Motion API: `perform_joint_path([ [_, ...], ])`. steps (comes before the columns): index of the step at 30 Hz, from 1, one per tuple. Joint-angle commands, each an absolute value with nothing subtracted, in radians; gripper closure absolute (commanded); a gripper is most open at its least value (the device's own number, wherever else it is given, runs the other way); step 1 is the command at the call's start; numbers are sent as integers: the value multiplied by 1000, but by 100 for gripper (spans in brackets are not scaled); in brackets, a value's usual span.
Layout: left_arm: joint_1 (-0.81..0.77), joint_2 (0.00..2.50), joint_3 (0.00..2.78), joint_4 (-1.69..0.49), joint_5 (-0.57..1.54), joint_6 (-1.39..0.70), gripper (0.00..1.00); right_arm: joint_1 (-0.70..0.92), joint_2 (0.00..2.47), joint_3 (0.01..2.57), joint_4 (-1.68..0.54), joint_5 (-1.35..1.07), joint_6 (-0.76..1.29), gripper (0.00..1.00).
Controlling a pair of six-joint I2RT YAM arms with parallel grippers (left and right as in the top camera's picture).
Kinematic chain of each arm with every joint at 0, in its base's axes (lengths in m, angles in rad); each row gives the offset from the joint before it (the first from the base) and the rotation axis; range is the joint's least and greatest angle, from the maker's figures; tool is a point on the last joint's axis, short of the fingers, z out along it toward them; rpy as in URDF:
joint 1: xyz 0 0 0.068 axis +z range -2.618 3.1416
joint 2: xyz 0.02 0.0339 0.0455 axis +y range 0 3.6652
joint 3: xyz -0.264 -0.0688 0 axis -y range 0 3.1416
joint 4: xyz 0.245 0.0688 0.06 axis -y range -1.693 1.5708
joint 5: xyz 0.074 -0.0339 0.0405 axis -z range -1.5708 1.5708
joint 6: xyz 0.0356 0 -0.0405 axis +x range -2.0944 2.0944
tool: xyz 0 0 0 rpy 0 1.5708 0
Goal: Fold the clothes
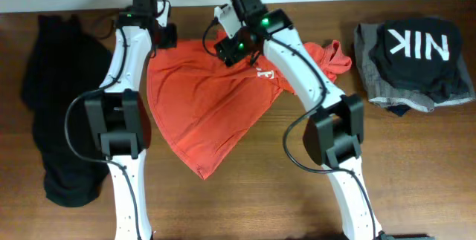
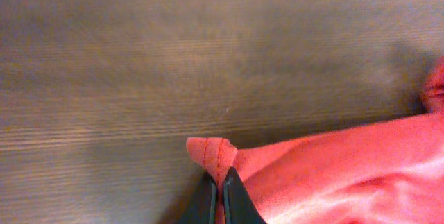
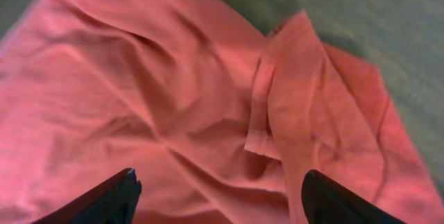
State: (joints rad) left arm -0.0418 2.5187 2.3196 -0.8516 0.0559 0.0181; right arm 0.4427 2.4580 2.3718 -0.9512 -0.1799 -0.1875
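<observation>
Extended toward the far side of the table [image 1: 245,203], the left gripper [image 2: 220,182] pinched a stitched hem corner of the orange-red T-shirt [image 1: 212,102], spread mid-table; the right gripper [image 3: 220,177] hovered above it, fingers wide apart.

Orange-red T-shirt [image 1: 208,110], white chest print [image 1: 265,74], brown wood-grain table [image 1: 416,173], black shirt [image 1: 398,73], white letters [image 1: 418,45]
</observation>
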Motion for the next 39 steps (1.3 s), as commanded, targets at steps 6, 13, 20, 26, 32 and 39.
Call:
perform_joint_path([
  [6,-39,2345,2346,-870,57,11,99,445,2519,2365,-899,-99,-157,18],
  [13,-39,2337,2346,-878,68,10,99,445,2559,2365,-857,-100,-156,23],
  [20,-39,2337,2346,-884,68,11,99,445,2603,2365,-812,-96,-157,33],
  [26,-39,2337,2346,-884,68,11,99,445,2610,2365,-776,-95,-156,44],
  [32,-39,2337,2346,-884,68,11,99,445,2622,2365,-754,-73,-148,46],
  [39,-39,2337,2346,-885,68,11,99,445,2640,2365,-755,-46,-113,58],
])
